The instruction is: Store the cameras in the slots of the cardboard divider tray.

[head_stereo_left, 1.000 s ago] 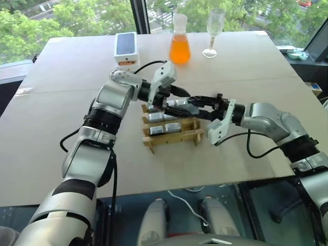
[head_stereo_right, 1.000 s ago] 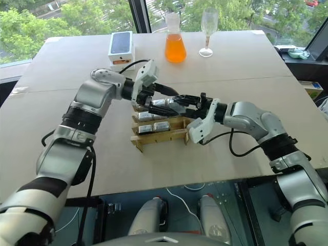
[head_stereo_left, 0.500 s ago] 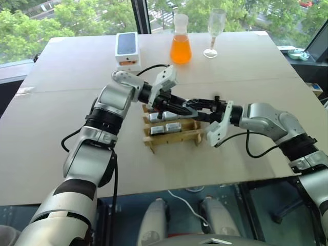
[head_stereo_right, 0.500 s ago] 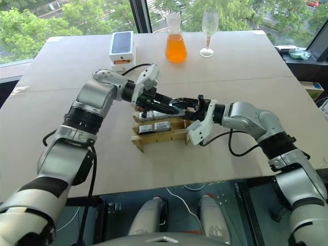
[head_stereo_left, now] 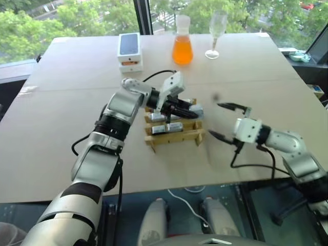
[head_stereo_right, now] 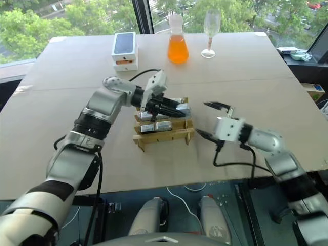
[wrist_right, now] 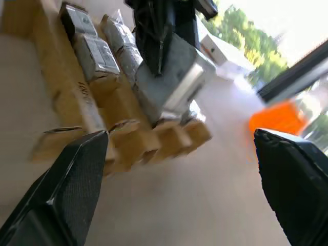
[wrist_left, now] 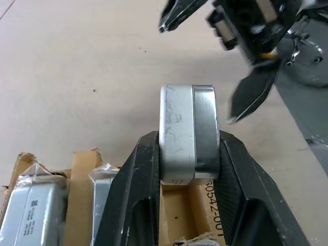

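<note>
Centrally on the pale beige table (head_stereo_left: 61, 102), the tan cardboard divider tray of interlocking slats (head_stereo_left: 174, 136) is seen, with several small silver-grey boxy metal cameras (head_stereo_left: 167, 128) lying in its slots, some in clear wrapping. The left gripper (head_stereo_left: 192, 109) is clamped on one further silver-grey camera block (wrist_left: 187, 133), which is pinched by its two broad faces between the black fingers (wrist_left: 139, 174) and is held just above the tray's edge at about two o'clock from the tray's middle. The right gripper (head_stereo_left: 221, 121) is placed at three o'clock from the tray, near it but apart from it, with its two black fingers (head_stereo_left: 230, 106) spread wide and nothing between them; its open jaws are turned toward the tray and the held camera. At twelve o'clock, well apart from the tray, a conical glass flask of orange liquid (head_stereo_left: 182, 47) and a clear stemmed glass (head_stereo_left: 215, 32) are set, and at eleven o'clock a white phone box with a black top (head_stereo_left: 129, 48) is placed.
</note>
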Available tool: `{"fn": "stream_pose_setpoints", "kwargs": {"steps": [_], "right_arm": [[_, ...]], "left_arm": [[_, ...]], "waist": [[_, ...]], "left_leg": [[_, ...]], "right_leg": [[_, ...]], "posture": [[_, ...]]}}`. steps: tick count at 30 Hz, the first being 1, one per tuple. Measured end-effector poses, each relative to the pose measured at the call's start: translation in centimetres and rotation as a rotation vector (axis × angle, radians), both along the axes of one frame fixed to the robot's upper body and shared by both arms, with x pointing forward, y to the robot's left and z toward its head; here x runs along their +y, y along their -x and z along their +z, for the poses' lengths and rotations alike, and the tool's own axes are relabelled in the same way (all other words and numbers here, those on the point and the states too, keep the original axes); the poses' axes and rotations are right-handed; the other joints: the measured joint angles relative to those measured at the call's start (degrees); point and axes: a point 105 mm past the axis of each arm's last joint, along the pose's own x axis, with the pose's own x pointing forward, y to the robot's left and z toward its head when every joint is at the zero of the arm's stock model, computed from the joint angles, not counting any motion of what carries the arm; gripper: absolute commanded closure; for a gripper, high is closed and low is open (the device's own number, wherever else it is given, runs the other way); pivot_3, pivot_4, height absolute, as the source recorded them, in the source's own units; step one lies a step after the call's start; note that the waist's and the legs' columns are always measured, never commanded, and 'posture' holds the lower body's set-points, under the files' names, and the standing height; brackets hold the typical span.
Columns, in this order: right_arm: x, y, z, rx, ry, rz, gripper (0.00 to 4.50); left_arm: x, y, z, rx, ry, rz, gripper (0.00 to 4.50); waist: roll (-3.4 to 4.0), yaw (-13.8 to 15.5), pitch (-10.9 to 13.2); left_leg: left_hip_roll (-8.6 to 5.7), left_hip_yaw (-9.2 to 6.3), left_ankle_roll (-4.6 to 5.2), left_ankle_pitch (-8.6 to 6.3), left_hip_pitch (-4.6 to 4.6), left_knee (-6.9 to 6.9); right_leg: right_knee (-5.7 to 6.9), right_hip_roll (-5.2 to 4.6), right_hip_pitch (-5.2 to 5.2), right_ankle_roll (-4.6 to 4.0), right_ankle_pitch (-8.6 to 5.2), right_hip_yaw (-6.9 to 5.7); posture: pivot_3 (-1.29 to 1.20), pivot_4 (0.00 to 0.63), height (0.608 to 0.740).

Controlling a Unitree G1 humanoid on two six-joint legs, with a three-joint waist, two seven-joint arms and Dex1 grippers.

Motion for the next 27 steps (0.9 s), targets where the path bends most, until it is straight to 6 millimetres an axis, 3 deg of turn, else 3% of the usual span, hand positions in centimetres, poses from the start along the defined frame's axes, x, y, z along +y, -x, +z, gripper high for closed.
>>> {"fn": "stream_pose_setpoints", "kwargs": {"steps": [4, 6, 10, 27], "right_arm": [[-3.6, 3.6, -3.0, 0.364, -0.225, 0.01, 0.0], [-4.3, 4.8, -3.7, 0.424, -0.255, 0.041, 0.0], [-4.7, 5.8, -3.2, 0.412, -0.359, 0.1, 0.0], [-6.0, 6.5, -3.0, 0.347, -0.433, 0.138, 0.0]], "left_arm": [[0.2, -0.3, -0.5, -0.023, -0.019, 0.032, 3.68], [0.4, -0.4, -1.0, -0.025, -0.031, 0.048, 3.68], [0.3, -0.2, -2.4, -0.048, -0.071, 0.049, 3.68], [0.0, 0.2, -3.1, -0.081, -0.053, 0.072, 3.68]], "waist": [[0.0, 0.1, 0.0], [0.0, -0.3, 0.0], [-0.02, -0.5, 0.0], [0.02, -0.1, 0.0]], "left_leg": [[0.01, -0.02, 0.01, -0.01, 0.0, 0.25], [0.01, 0.03, 0.02, -0.01, 0.04, 0.33], [0.03, 0.03, 0.03, 0.01, 0.17, 0.53], [0.02, -0.06, 0.03, 0.01, 0.23, 0.6]], "right_leg": [[0.13, 0.06, 0.04, 0.02, -0.01, 0.0], [0.18, 0.08, 0.04, 0.04, -0.02, 0.08], [0.48, 0.15, 0.05, 0.22, -0.11, 0.17], [0.5, 0.2, 0.16, 0.19, -0.09, 0.19]], "posture": [[0.0, 0.15, 0.74], [0.0, 0.15, 0.74], [0.0, 0.15, 0.74], [0.0, 0.15, 0.74]]}}
